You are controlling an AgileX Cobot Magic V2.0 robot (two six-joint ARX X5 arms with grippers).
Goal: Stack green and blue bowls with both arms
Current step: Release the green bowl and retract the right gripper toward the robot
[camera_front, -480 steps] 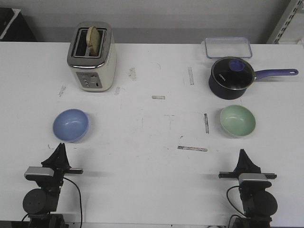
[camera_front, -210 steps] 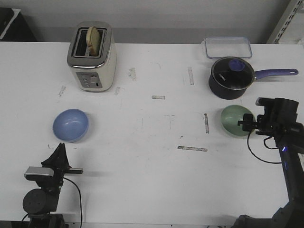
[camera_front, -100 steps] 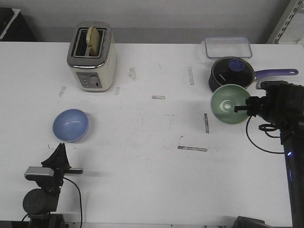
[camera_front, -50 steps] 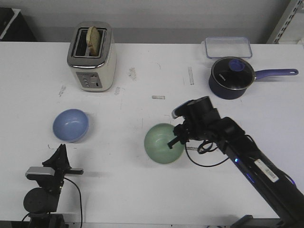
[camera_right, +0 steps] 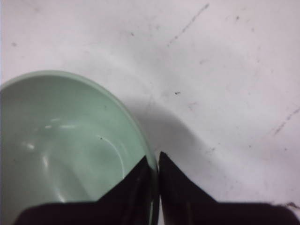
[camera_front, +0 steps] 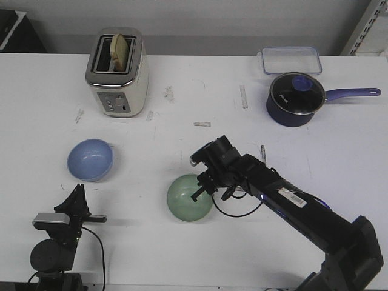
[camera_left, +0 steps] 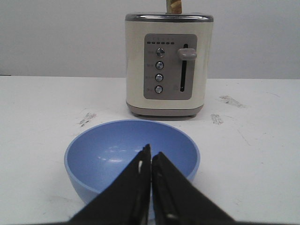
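Observation:
The pale green bowl (camera_front: 190, 197) is near the table's front middle, gripped by its rim. My right gripper (camera_front: 201, 187) is shut on that rim, one finger inside the bowl (camera_right: 56, 145) and one outside, as the right wrist view (camera_right: 154, 161) shows. The blue bowl (camera_front: 90, 159) rests on the table at the left, just ahead of my left gripper (camera_front: 77, 193). That gripper is parked at the front left, shut and holding nothing; its tips (camera_left: 150, 152) point at the blue bowl (camera_left: 108, 154).
A cream toaster (camera_front: 117, 73) with a slice of bread stands at the back left. A dark navy saucepan (camera_front: 295, 99) with a long handle and a clear lidded box (camera_front: 291, 59) are at the back right.
My right arm picked the green bowl up from the right side and carried it left and forward, now near the front middle. The left arm and the blue bowl have stayed put.

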